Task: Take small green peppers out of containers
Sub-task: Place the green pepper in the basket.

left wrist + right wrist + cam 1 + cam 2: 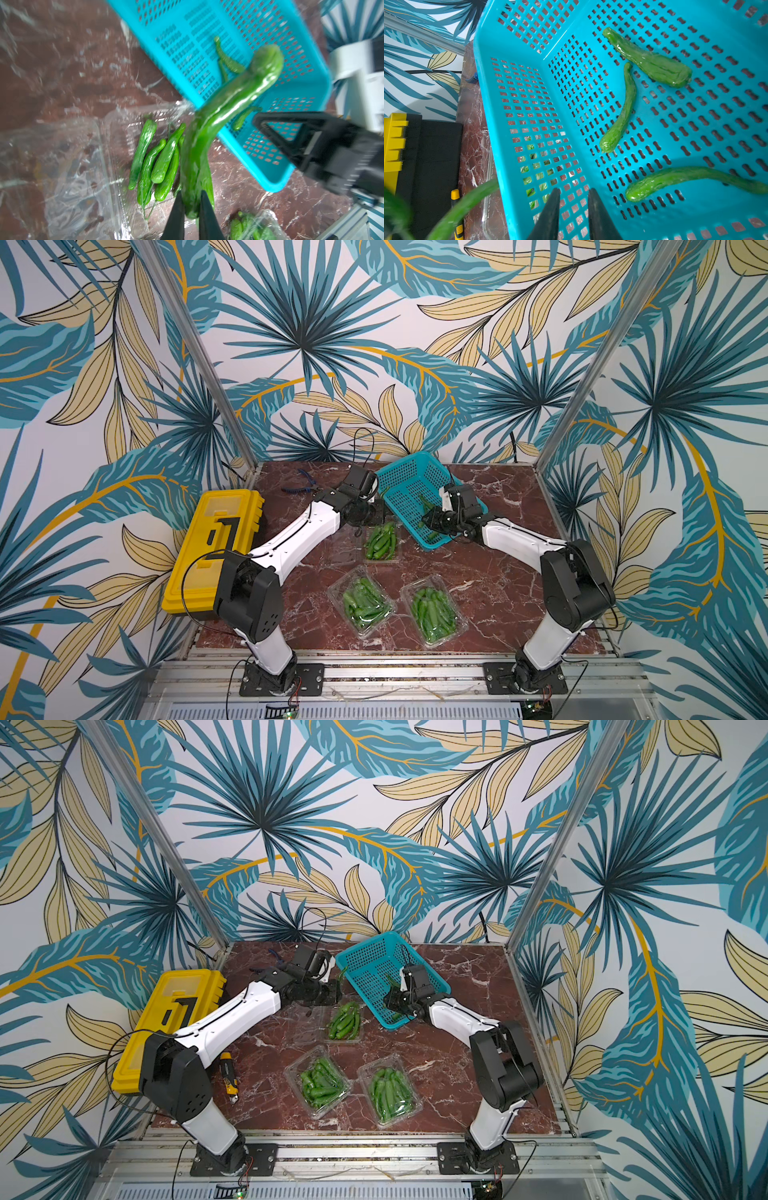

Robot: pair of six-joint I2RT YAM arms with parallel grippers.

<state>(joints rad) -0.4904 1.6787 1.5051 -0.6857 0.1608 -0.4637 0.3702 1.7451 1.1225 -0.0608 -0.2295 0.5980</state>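
My left gripper (191, 200) is pinched on one pepper (220, 112) by its end. As far as the blur lets me judge, it hangs just left of the basket (403, 477), above the open box (381, 561) at mid-table that holds more peppers (380, 541). My right gripper (573, 205) hangs over the basket floor, jaws a narrow gap apart and empty, beside three peppers (620, 116), while two shut boxes (361, 608) of peppers sit near.

Left gripper (192, 194) pinches a blurred pepper (228, 99), apparently just left of the teal basket (270, 180)
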